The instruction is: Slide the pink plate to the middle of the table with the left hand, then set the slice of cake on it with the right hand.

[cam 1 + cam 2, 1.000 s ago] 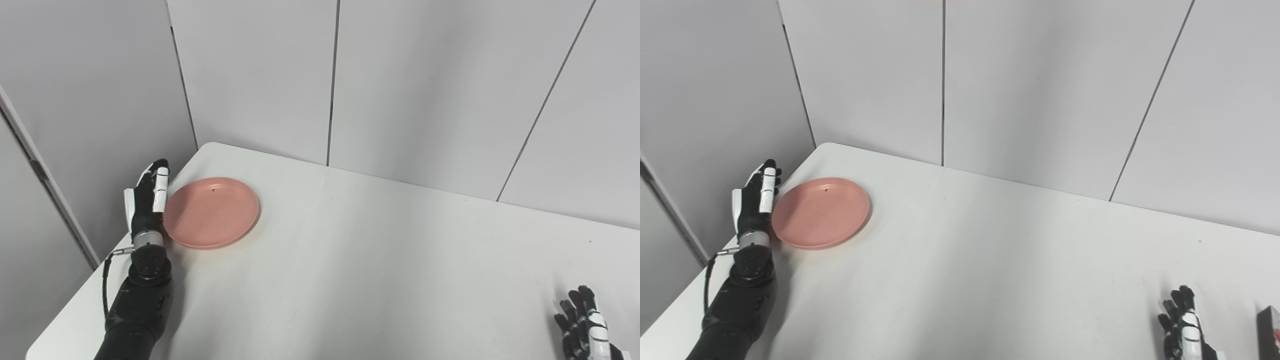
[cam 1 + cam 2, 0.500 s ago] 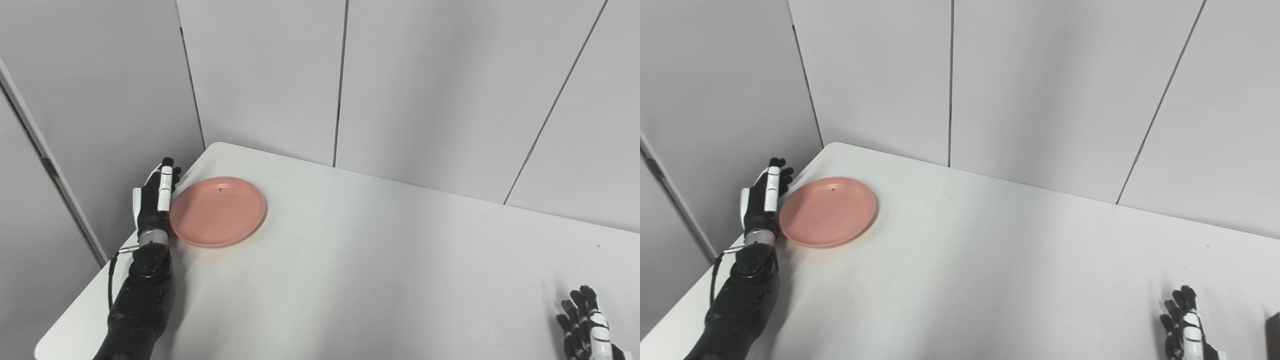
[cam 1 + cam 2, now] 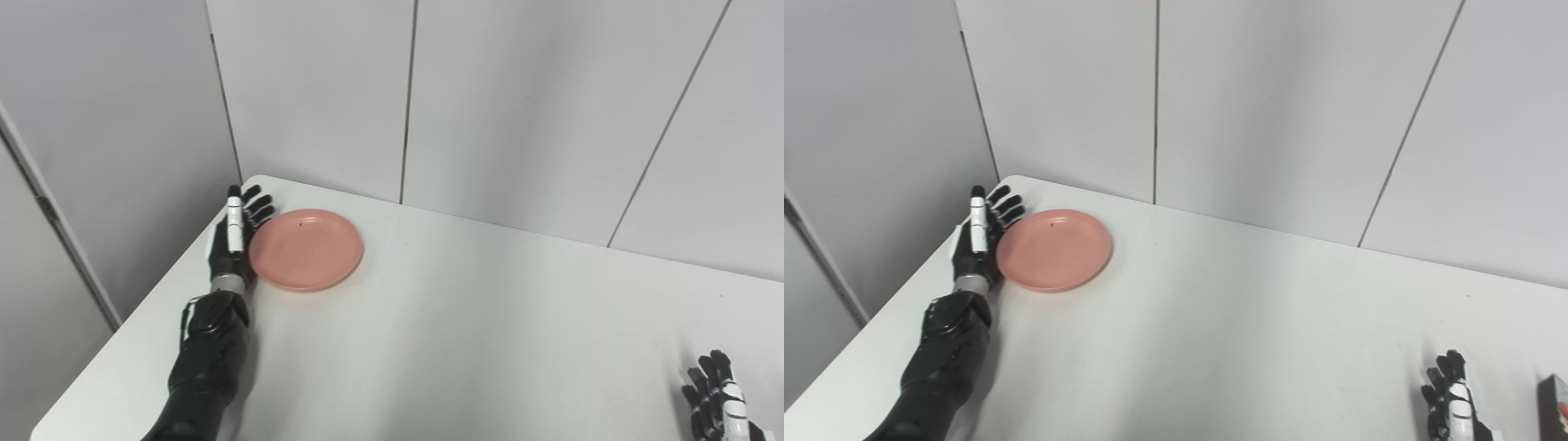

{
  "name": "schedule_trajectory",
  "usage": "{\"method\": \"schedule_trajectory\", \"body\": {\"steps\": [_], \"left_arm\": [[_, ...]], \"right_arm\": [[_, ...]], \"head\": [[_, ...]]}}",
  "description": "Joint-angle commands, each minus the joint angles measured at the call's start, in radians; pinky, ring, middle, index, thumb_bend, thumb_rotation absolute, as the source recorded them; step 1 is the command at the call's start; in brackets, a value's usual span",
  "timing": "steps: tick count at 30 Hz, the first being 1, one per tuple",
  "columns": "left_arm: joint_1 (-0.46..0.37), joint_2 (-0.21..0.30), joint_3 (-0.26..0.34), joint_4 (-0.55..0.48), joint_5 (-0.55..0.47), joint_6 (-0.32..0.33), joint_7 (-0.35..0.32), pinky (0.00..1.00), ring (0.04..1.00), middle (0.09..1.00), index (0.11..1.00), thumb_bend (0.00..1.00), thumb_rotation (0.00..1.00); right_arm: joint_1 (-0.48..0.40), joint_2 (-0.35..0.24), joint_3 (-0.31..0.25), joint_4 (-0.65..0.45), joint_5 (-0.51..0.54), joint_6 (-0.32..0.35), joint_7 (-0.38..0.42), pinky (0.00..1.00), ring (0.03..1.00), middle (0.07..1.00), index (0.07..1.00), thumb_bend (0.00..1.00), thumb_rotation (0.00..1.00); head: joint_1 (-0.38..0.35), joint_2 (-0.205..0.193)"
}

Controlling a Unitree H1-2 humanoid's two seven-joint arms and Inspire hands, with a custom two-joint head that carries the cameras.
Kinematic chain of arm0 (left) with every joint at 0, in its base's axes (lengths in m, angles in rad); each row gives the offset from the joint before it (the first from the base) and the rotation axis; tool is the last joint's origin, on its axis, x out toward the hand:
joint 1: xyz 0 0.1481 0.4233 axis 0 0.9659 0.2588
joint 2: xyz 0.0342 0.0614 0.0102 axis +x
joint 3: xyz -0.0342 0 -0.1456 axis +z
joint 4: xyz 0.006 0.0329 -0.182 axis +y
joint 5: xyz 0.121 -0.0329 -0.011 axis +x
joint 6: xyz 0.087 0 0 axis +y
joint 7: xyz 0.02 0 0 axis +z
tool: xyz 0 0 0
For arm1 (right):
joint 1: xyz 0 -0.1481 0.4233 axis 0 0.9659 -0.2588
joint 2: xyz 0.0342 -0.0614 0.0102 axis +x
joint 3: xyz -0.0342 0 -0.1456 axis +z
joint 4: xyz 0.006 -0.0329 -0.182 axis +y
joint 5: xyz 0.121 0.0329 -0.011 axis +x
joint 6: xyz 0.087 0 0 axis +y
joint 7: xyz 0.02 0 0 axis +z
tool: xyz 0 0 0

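The left hand is spread flat against the pink plate's left edge to push it. The right hand waits, fingers apart, beside the cake slice.

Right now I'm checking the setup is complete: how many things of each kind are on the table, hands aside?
Pink plate: 1
Dark object, cut off at the right eye view's edge, likely the cake slice: 1
Total: 2
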Motion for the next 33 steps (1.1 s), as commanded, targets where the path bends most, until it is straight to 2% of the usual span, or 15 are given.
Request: {"method": "schedule_trajectory", "body": {"steps": [1,12,17,25,28,33], "left_arm": [[0.003,0.0,0.006,0.021,-0.015,0.037,-0.014,0.77,0.792,0.78,0.774,0.83,1.0],[-0.002,-0.011,-0.001,0.02,-0.035,0.067,-0.094,0.78,0.797,0.79,0.785,0.83,1.0],[-0.002,-0.022,-0.018,0.008,-0.03,0.082,-0.117,0.78,0.79,0.785,0.785,0.84,0.98],[0.006,-0.057,-0.094,-0.045,0.023,0.112,-0.12,0.8,0.803,0.788,0.781,0.85,0.96],[0.009,-0.08,-0.122,-0.075,0.042,0.124,-0.121,0.86,0.857,0.837,0.827,0.82,0.97],[0.013,-0.11,-0.17,-0.111,0.089,0.131,-0.112,0.91,0.885,0.858,0.858,0.8,1.0]], "right_arm": [[-0.013,-0.008,-0.005,-0.025,0.001,-0.028,-0.001,1.0,1.0,1.0,1.0,0.13,1.0],[-0.014,-0.002,-0.005,-0.029,0.001,-0.024,-0.006,1.0,1.0,1.0,1.0,0.13,1.0],[-0.016,0.004,-0.003,-0.021,-0.012,-0.039,-0.014,1.0,1.0,1.0,1.0,0.12,1.0],[-0.009,0.008,0.003,-0.047,-0.019,-0.013,-0.02,1.0,1.0,1.0,1.0,0.12,1.0],[-0.007,0.006,0.004,-0.057,-0.021,0.001,-0.02,1.0,1.0,1.0,1.0,0.12,1.0],[-0.007,0.011,0.004,-0.062,-0.022,0.004,-0.024,1.0,1.0,1.0,1.0,0.11,1.0]], "head": [[0.0,0.001],[-0.007,0.004],[-0.034,0.013],[-0.054,0.025],[-0.055,0.027],[-0.065,0.032]]}}
